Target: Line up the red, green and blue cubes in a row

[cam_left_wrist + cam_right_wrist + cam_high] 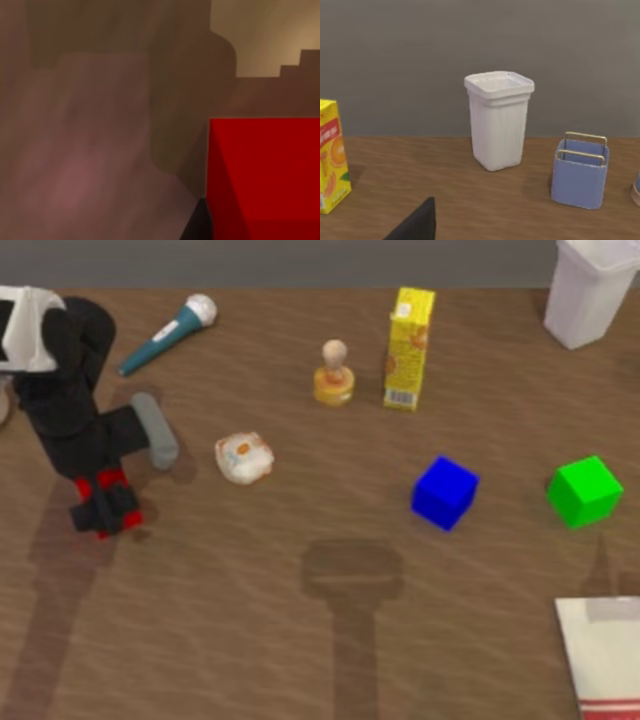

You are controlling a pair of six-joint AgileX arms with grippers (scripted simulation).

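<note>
One white bin (499, 120) stands upright, contents not visible

Left gripper (103, 508) sitting low at the table's left, over the red cube (110, 480). Blue cube (445, 491) and green cube (585, 490) lying well apart, rightward.

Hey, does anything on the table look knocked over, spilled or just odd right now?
Nothing looks spilled or damaged. The yellow carton and white bin stand upright. The microphone lies on its side. The red cube sits far left under the left gripper, well apart from the blue cube and green cube.
</note>
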